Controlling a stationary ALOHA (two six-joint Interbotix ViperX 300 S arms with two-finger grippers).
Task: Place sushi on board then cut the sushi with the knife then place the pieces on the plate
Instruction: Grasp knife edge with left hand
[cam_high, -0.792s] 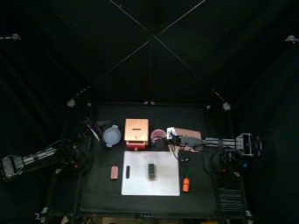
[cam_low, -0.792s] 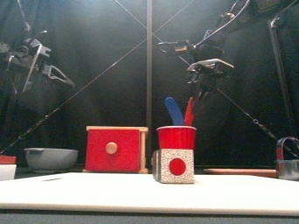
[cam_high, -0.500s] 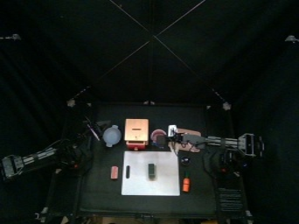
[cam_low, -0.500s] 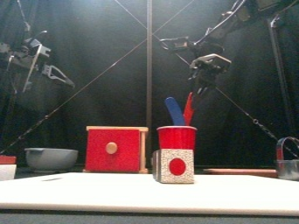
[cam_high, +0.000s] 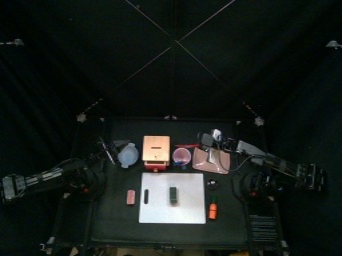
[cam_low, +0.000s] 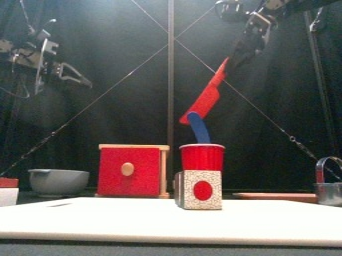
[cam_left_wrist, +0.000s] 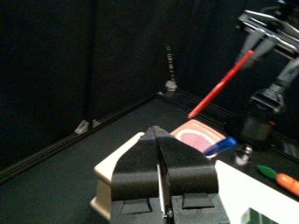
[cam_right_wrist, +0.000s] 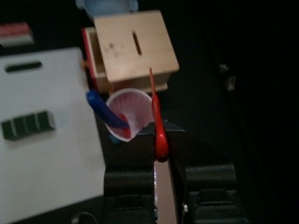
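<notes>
Right fingers (cam_right_wrist: 138, 191) clamp only the end of the slim red plastic knife (cam_low: 207, 93) above the round red cup (cam_low: 202, 158), so it may twist when cutting the dark green block sushi roll (cam_high: 174, 195) in front of that cup; left fingers (cam_left_wrist: 145, 173) are together.

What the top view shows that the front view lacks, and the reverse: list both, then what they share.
Top view only: the sushi roll's full row of blocks along the white board, the wooden box's pale top, and an orange toy right of the board.
Front view only: the roll's speckled end with its red centre, and the tilt of the red knife, held above the red cup by the right hand; from above the knife is just a thin red stroke.
Both: board, roll, box, cup, knife and the blue-grey bowl.
</notes>
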